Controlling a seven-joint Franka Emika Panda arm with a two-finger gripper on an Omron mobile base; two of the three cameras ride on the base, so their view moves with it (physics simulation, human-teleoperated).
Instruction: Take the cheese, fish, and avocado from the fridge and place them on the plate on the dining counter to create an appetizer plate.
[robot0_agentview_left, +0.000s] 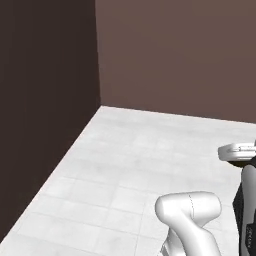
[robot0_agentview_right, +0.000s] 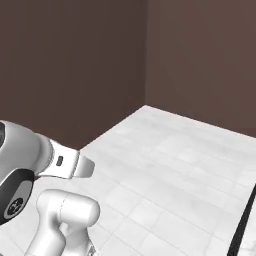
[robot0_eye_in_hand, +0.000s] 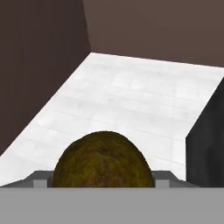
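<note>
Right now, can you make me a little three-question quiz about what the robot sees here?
1. True or false: the avocado sits between the jaws in the hand view.
2. What colour is the tiled floor? A) white B) green C) red
3. Fill in: the walls meeting at the corner are dark ____.

Key: 1 true; 2 A; 3 brown.

White tiled floor (robot0_agentview_left: 125, 165) across the lower frame, dark brown walls (robot0_agentview_left: 175, 50) meeting at a corner upper left, dark grey panel (robot0_eye_in_hand: 208, 140) at right of hand view
</note>
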